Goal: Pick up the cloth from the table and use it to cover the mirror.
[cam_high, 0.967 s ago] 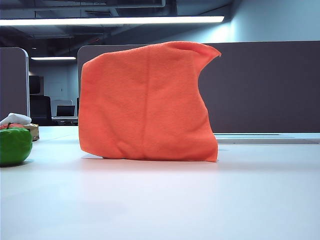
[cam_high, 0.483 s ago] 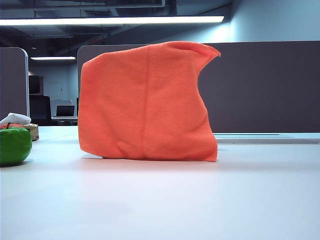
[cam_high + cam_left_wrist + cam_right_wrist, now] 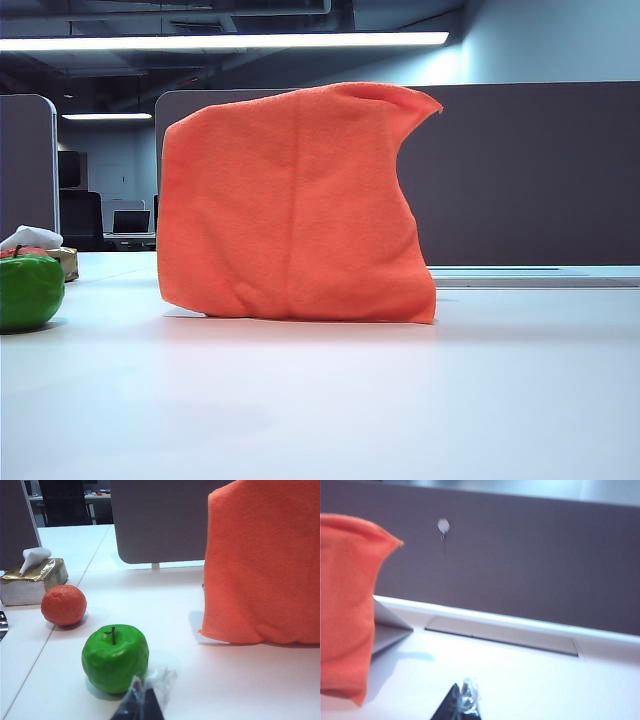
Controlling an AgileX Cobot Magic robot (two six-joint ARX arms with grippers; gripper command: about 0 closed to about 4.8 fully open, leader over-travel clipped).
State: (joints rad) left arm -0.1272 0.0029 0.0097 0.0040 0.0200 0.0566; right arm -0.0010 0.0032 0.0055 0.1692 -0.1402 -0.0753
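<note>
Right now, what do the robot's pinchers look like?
Only the tips show. The left gripper ends in a dark, pointed wedge wrapped in crinkly clear film. The right gripper looks the same: a black point with shiny clear wrapping. No arms, cables or markings are visible.

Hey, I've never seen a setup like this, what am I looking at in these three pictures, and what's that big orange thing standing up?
This is a two-armed table robot; each arm ends in a two-finger gripper. One picture comes from a fixed camera low on the broad white table. The other two come from cameras on the arms' wrists.

The large bright orange fuzzy cloth is draped over something upright, hiding it almost completely. Only a pale edge peeks out in the right wrist view.

On the left lie a shiny green apple, a round orange fruit and a tissue box. A grey partition wall stands behind.

The left gripper and right gripper show only as dark tips, both shut and holding nothing, back from the cloth.
</note>
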